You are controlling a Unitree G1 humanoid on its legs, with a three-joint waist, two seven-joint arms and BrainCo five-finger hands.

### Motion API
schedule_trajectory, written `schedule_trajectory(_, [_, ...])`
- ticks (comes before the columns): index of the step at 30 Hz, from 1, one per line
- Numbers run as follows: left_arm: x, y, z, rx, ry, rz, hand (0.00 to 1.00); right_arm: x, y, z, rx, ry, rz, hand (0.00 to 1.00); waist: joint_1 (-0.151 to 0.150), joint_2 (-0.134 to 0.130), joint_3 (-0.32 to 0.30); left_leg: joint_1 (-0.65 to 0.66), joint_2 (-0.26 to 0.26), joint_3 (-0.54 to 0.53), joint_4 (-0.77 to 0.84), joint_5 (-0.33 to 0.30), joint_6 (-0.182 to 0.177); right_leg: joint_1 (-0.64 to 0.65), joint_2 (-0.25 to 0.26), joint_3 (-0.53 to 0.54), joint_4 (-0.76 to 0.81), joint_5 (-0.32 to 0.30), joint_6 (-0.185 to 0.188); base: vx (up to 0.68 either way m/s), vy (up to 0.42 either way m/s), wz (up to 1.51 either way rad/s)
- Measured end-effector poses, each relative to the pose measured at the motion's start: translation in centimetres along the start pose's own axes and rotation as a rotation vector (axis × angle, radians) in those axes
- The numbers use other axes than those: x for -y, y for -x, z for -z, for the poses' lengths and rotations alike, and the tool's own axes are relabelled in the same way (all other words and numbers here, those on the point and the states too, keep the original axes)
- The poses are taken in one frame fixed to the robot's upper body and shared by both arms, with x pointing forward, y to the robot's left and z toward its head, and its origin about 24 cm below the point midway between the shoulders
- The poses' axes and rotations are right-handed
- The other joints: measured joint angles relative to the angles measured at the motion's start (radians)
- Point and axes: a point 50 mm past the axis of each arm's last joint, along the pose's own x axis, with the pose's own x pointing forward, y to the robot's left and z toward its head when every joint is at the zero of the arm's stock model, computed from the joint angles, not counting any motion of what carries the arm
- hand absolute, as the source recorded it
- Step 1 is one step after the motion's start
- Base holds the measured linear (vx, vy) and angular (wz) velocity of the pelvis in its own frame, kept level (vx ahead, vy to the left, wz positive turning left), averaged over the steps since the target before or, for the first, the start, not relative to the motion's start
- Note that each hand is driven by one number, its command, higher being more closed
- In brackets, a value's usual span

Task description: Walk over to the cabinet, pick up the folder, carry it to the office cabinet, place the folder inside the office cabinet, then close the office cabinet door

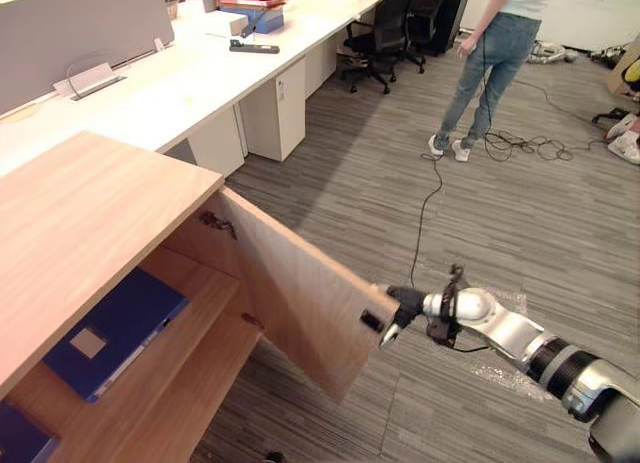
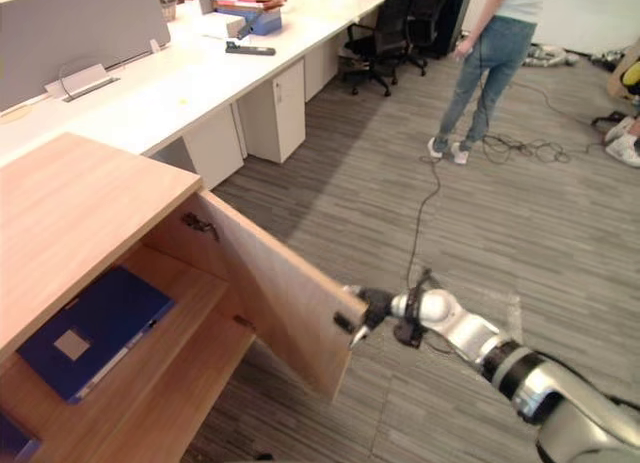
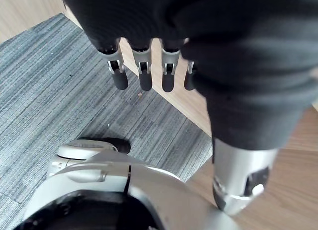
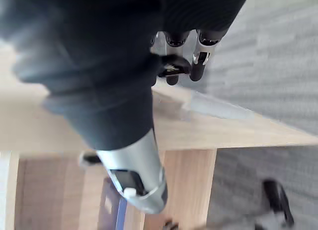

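The wooden office cabinet (image 1: 80,223) stands at my left with its door (image 1: 290,293) swung wide out over the floor. A blue folder (image 1: 115,328) with a pale label lies flat on the upper shelf inside. My right hand (image 1: 405,305) reaches from the right to the door's free edge, beside the small black handle (image 1: 372,321). Its fingers (image 4: 198,61) are straight and rest over that edge, holding nothing. My left hand (image 3: 149,66) hangs near the cabinet's base with relaxed, empty fingers.
Another blue item (image 1: 15,438) shows on the upper shelf at the bottom left. White desks (image 1: 200,73) with books run along the back left, with black office chairs (image 1: 380,38) behind. A person (image 1: 495,53) stands on the grey carpet at the back right.
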Motion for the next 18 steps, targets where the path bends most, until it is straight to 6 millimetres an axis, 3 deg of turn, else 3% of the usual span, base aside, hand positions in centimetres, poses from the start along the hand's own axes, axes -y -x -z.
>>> schedule_trajectory(3, [0.3, -0.3, -0.9, 0.023, -0.009, 0.014, 0.0, -5.0, -2.3, 1.6, -0.075, -0.08, -0.286, 0.0, 0.038, -0.004, 0.0, -0.002, 0.002, -0.025, -0.02, 0.016, -0.007, 0.003, 0.006, -0.025, -0.009, 0.0, -0.006, 0.01, -0.05, 0.25])
schedule_trajectory(5, [0.4, -0.3, -1.1, 0.028, -0.005, 0.015, 0.0, -7.3, -4.8, -0.8, 0.043, -0.111, -0.374, 0.0, 0.059, -0.003, 0.001, -0.002, 0.002, -0.039, -0.036, 0.028, -0.008, 0.005, 0.008, -0.038, -0.017, 0.0, -0.009, 0.04, -0.036, 0.2])
schedule_trajectory(8, [0.3, -0.4, -1.3, 0.036, 0.003, 0.008, 0.0, -8.6, -5.0, -2.2, 0.091, -0.101, -0.48, 0.0, 0.077, -0.013, 0.004, 0.003, 0.0, -0.057, -0.036, 0.027, -0.008, 0.02, 0.007, -0.056, -0.02, -0.002, -0.011, 0.03, -0.013, 0.19])
schedule_trajectory(12, [-0.3, -0.4, -1.4, 0.037, 0.018, -0.015, 0.0, -11.2, -5.0, -2.2, 0.086, -0.125, -0.614, 0.0, 0.085, -0.038, 0.016, 0.013, -0.001, -0.058, -0.036, 0.027, -0.008, 0.033, 0.007, -0.056, -0.021, -0.005, -0.014, 0.0, 0.003, 0.02])
schedule_trajectory(18, [-0.7, -0.4, -1.4, 0.038, 0.016, -0.027, 0.0, -12.8, -5.1, -2.3, 0.142, -0.217, -0.634, 0.0, 0.089, -0.056, 0.005, 0.014, -0.002, -0.072, -0.044, 0.039, -0.009, 0.032, 0.006, -0.069, -0.011, -0.009, -0.016, -0.04, 0.001, 0.07])
